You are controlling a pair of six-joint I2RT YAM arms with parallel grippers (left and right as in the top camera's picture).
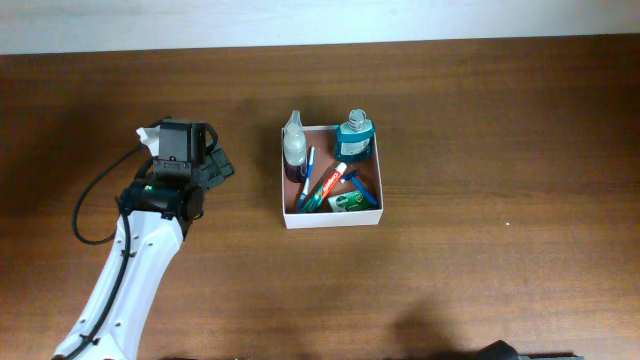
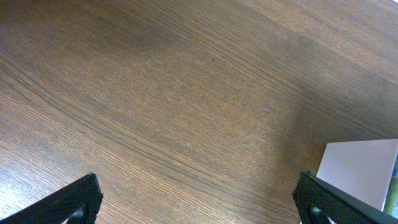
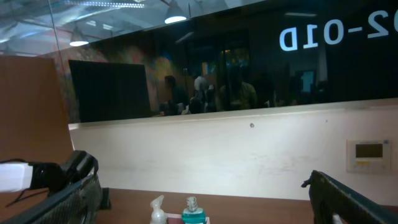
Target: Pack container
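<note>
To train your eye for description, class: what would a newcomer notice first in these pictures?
The white-walled container at the middle of the table, crowded with toiletries, a teal bottle upright in its far right corner. Left of it, the white left arm reaches in from the near edge, its fingers spread.

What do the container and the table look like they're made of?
The container looks like thin cardboard: matte white walls, reddish-brown inside, crisp straight edges. The table looks like wood or wood-grain laminate: dark brown, fine grain lines, slight sheen.
</note>
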